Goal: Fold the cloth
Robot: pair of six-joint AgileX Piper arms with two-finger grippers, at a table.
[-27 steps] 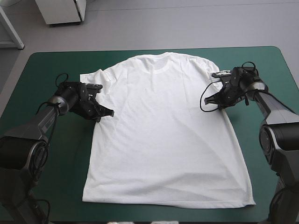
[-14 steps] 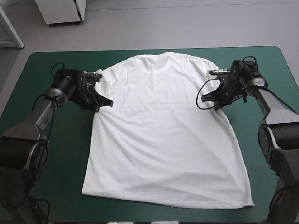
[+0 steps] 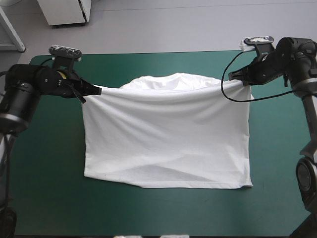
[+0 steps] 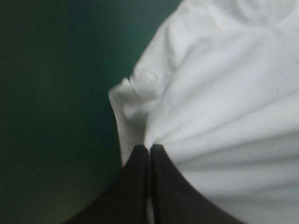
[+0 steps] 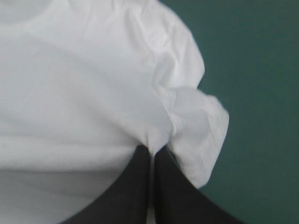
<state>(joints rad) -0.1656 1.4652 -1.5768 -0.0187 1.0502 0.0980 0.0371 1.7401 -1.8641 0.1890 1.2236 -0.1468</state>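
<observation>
The white T-shirt (image 3: 166,136) hangs lifted by its two sides, stretched taut between both grippers, its hem end still lying on the teal-green table (image 3: 44,163). Collar and shoulders droop behind the raised fold line. My left gripper (image 3: 97,89) is shut on the T-shirt at its left side, and the left wrist view has the fingers (image 4: 150,148) pinching cloth (image 4: 224,102) beside a hanging sleeve (image 4: 128,100). My right gripper (image 3: 243,80) is shut on the T-shirt at its right side; its fingers (image 5: 151,149) pinch white cloth (image 5: 74,79) next to the other sleeve (image 5: 201,126).
Bare teal-green cover lies to the left, right and front of the shirt. The table's far edge (image 3: 163,52) runs just behind the drooping collar. A white cabinet (image 3: 64,10) stands on the floor beyond the table.
Both grippers have risen and moved toward the far edge, lifting the T-shirt's upper half off the table. The shirt lay flat earlier; now its hem has slid farther from the front edge.
</observation>
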